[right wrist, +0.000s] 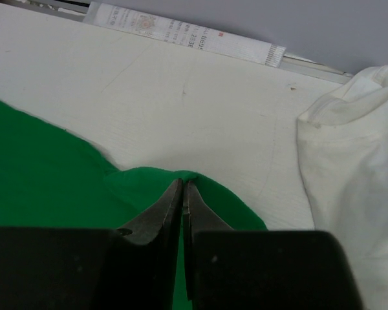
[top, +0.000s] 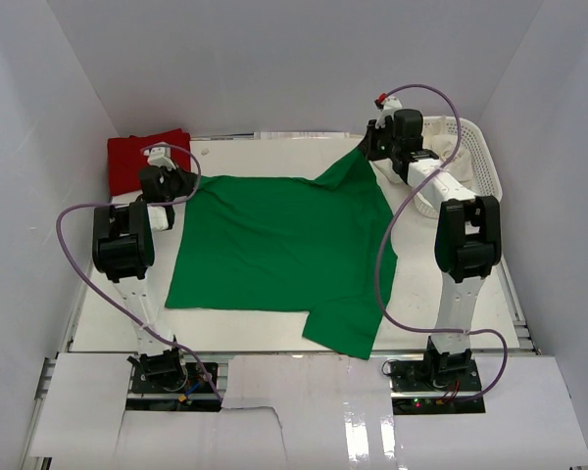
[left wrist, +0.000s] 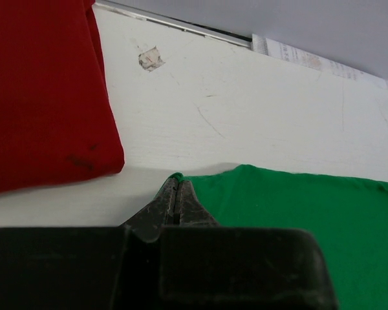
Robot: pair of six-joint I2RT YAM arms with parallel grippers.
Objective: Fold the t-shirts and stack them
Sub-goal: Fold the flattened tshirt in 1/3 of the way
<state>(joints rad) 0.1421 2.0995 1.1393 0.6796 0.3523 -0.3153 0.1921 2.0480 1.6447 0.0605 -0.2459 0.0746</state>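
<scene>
The green t-shirt [top: 274,255] lay spread flat on the tabletop [top: 265,157]. The left fingers [top: 184,183] pinched its far left corner. The right fingers [top: 369,149] pinched its raised far right corner. A folded red t-shirt [top: 142,157] lay just left of the left fingers. A white basket [top: 475,157] stood right of the right fingers.

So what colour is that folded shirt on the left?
Red shirt; clearest in the left wrist view.

The left arm [top: 122,245] and right arm [top: 467,240] share white links and bulky black joint housings, and stand on black bases [top: 162,372] with small coloured wires. A thin mauve cable [top: 59,233] loops along each. The left gripper [left wrist: 176,185] and right gripper [right wrist: 183,187] have matte black fingers tapering to points.
</scene>
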